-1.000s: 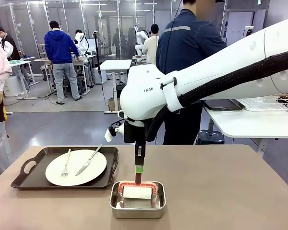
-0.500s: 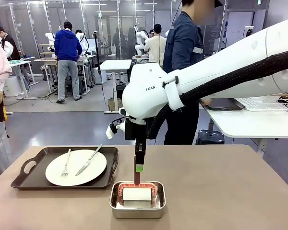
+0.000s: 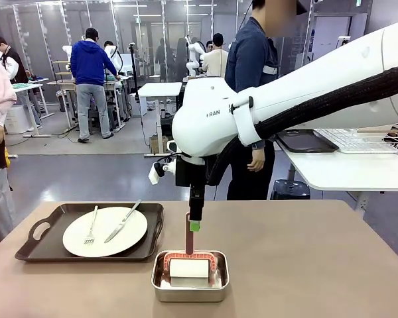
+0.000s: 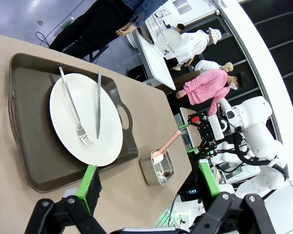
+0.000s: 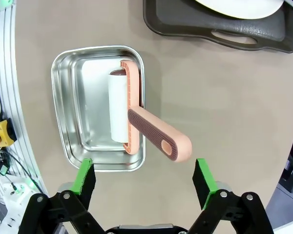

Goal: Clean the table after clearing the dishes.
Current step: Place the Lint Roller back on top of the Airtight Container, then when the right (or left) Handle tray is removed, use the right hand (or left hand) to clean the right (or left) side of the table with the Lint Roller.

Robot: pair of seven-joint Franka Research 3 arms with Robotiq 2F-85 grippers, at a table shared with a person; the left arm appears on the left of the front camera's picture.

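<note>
So, front view: right gripper (image 3: 194,225) hangs just above the roller handle (image 3: 189,242) in the pan (image 3: 190,294), at 6 o'clock on the table (image 3: 305,265); plate (image 3: 105,233) on its tray (image 3: 65,213) at 9. Left wrist: left gripper (image 4: 149,183) spread wide, empty. Right wrist: jaws wide, handle untouched.

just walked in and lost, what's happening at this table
The right gripper hangs open just above a lint roller standing handle-up in a steel pan, not gripping it. The left gripper is open, pointed at a tray holding a plate with fork and knife, not yet cleared from the table.
</note>
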